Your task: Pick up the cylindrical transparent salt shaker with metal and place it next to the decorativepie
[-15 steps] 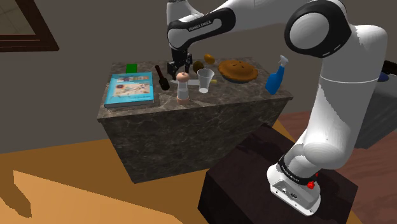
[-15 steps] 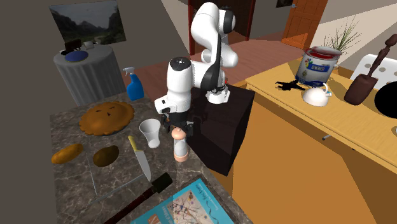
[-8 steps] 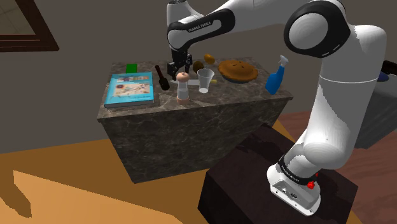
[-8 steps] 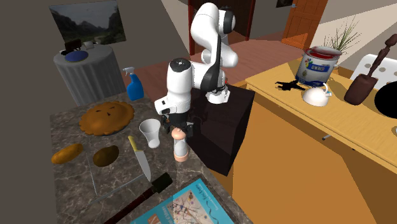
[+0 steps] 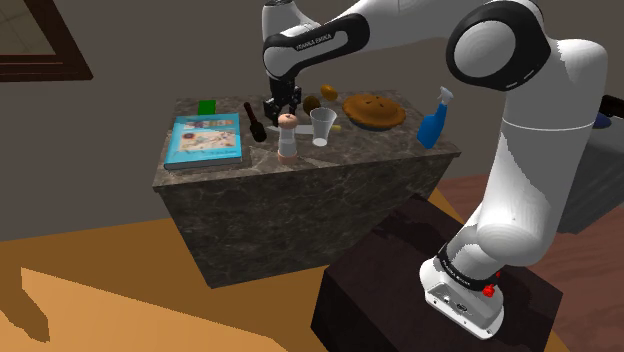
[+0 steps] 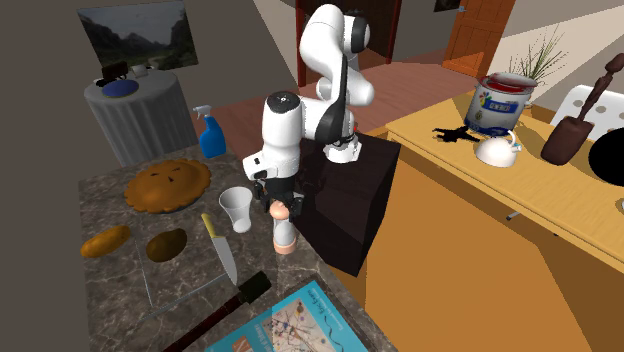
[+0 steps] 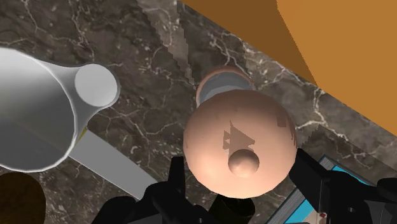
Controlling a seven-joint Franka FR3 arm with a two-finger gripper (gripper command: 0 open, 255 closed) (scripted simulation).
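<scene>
Wrist view looks straight down on the salt shaker [image 7: 238,143], whose salmon-pink domed cap with a small knob sits between the two black fingers [image 7: 176,181]. The gripper [image 7: 242,184] is spread wide enough to straddle that cap, one finger on each side. The gaps are very thin, and I cannot tell for sure whether either finger is touching it, so nothing is plainly held. In the shoulder view the shaker [image 5: 287,140] stands upright on the dark marble counter [image 5: 300,200] with its base on the stone, and the gripper [image 5: 284,114] is lowered over its top. The second exterior view shows the gripper [image 6: 278,205] around the top of the shaker [image 6: 283,230] in the same way. Just beside the shaker, toward the shoulder view's right, stands a white cup [image 5: 322,126], close to it but apart. Beyond the cup on that side lies the pie [image 5: 375,110], well apart from the shaker. A blue spray bottle [image 5: 433,120] stands farther out again. On the shaker's other side a knife [image 6: 220,250] lies flat nearby, its black handle [image 5: 254,122] pointing away. A blue-covered book [image 5: 205,138] lies past the knife. Two brown rounded lumps [image 6: 165,243] lie behind the cup as seen from the shaker.
</scene>
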